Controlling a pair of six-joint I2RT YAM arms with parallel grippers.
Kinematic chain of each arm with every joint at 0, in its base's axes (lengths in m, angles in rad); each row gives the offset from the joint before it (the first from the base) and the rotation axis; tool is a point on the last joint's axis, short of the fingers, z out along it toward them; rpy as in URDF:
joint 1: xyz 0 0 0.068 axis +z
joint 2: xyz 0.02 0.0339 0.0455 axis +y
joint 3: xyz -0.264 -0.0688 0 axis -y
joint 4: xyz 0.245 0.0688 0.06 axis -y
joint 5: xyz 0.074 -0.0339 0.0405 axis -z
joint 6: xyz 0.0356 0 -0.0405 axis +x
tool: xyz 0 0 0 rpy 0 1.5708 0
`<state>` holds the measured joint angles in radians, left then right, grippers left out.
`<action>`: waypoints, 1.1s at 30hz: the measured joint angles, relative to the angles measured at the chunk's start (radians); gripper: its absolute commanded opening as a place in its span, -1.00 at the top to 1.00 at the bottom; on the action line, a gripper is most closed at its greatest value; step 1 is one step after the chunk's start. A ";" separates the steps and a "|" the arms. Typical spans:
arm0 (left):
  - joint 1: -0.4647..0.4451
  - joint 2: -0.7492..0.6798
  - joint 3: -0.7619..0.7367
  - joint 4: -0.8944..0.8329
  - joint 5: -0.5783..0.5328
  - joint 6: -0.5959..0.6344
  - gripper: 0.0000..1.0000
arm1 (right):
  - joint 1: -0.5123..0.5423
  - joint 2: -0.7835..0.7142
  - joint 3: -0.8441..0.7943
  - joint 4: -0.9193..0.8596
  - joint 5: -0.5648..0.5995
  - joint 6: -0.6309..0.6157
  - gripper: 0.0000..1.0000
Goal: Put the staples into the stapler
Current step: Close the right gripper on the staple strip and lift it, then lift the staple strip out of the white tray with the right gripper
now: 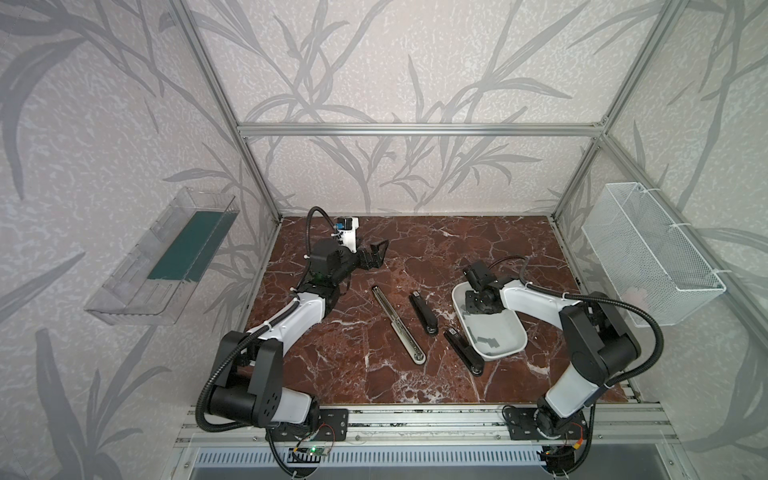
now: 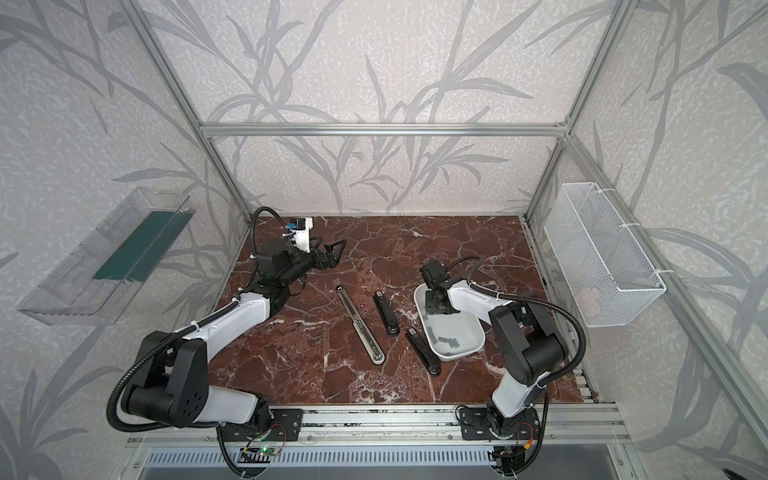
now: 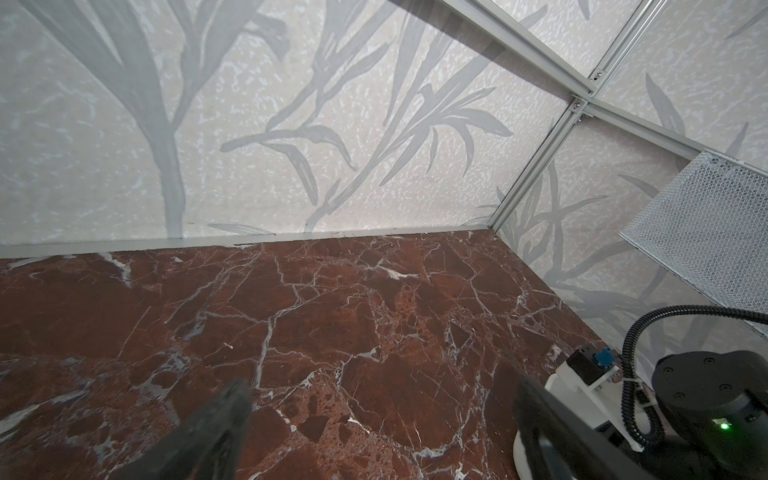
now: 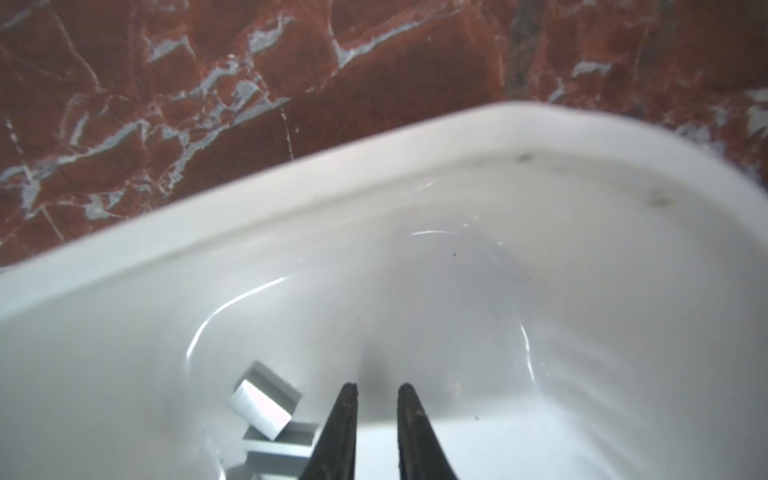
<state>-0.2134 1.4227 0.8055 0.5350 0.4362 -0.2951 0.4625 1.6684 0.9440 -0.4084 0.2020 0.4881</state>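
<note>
The right fingers (image 4: 340,432) stand only a little apart and nothing is between them. They point down into the shallow white oval dish (image 4: 291,195). The staples (image 4: 266,405), short flat grey metal strips, lie on the dish floor just beside one finger, outside the gap. They are heaped one over another, and their long axes are slanted to the line of closing.

In both top views the staples (image 1: 486,341) (image 2: 446,341) lie in the half of the dish nearer to the robot's base, while the right wrist hangs over the far half. I judge that the fingers must shift sideways and turn before they can take a strip across its narrow side.

The left fingers (image 1: 379,246) are wide open and empty, well apart from the dish over the brown marbled surface (image 3: 332,332). The right arm is therefore the nearer one. A slim black stapler (image 1: 463,351) lies just beside the dish.
</note>
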 measured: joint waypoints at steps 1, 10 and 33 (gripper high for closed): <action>-0.001 0.000 0.000 0.000 0.000 0.000 -0.98 | -0.002 -0.019 -0.009 0.008 -0.013 -0.014 0.39; -0.012 -0.002 0.000 -0.005 0.002 0.008 -0.99 | 0.036 -0.071 0.021 0.072 -0.140 -0.147 0.36; -0.048 -0.016 0.000 -0.050 0.000 0.044 -0.99 | 0.045 0.085 0.058 0.035 -0.106 -0.204 0.43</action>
<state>-0.2619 1.4067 0.8055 0.4850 0.4358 -0.2508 0.5079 1.7531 1.0023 -0.3729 0.0956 0.2844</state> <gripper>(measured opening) 0.992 0.286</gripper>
